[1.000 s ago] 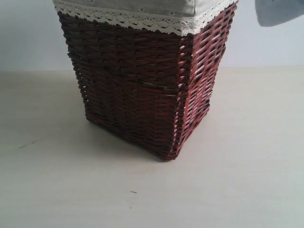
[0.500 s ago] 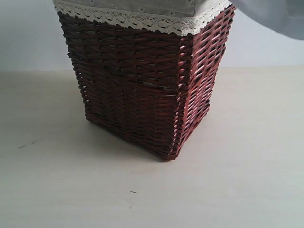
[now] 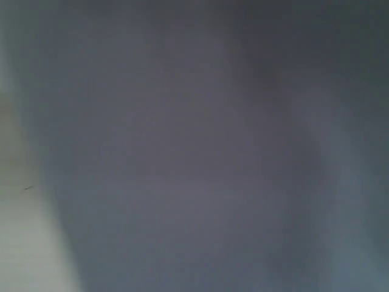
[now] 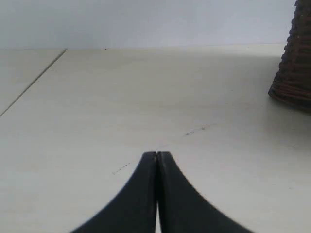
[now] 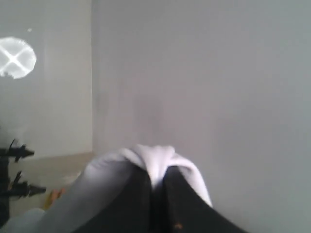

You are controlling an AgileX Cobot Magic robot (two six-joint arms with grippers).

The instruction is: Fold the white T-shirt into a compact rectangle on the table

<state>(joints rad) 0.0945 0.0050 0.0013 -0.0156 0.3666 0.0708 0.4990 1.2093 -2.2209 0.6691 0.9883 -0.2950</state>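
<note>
My right end effector (image 5: 156,175) is clenched on a bunched fold of the white cotton T-shirt (image 5: 155,155). The fabric swells out over both black fingers (image 5: 138,194), with a plain grey wall (image 5: 204,73) behind it. My left end effector (image 4: 157,156) is clenched on nothing, its two dark fingertips pressed together low over the pale cream matte surface (image 4: 146,97).

The one container is a dark reddish-brown wicker basket (image 4: 294,63). Only its lower corner shows, at the edge of the left wrist view, standing on the surface well apart from my left end effector. Its rim and inside are out of that picture, so I cannot tell what it holds.

The exterior view is almost filled by the T-shirt (image 3: 206,152), hanging so close to that camera that it reads as a blurred grey sheet. Only a narrow strip of the surface (image 3: 18,243) shows along the left edge, with a small dark speck (image 3: 27,187) on it. The left wrist view gives the open surface sharply, with a thin seam line (image 4: 34,80) running across it and a few faint dark scuffs (image 4: 194,131).

No lettering on the shirt faces any camera. The only sign is a round white mark (image 5: 17,57) crossed by an X, off to one side in the right wrist view. A small orange thing (image 5: 53,195) near the fabric's edge is too blurred to name.
</note>
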